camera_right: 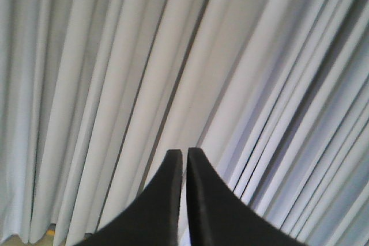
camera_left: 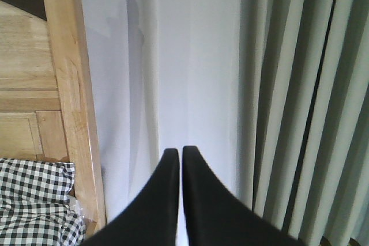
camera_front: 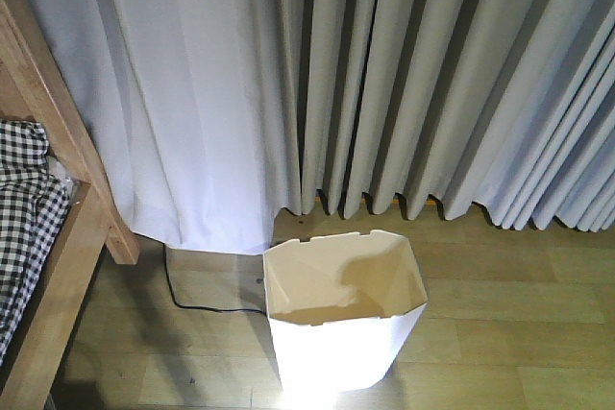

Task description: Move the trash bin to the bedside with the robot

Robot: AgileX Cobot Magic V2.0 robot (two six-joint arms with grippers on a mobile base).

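White thin-walled plastic trash bin (camera_front: 344,319) stands lower centre, near the wooden-framed checked bed (camera_front: 43,237) at left; the 2 black grippers, left (camera_left: 180,155) and right (camera_right: 184,156), pinched closed, hold nothing.

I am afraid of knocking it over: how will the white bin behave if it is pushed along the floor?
The bin looks thin-walled and empty, so probably light and easy to slide on the smooth wooden floor. It tapers toward its base, so a push near the rim may tip it. The walls may flex.
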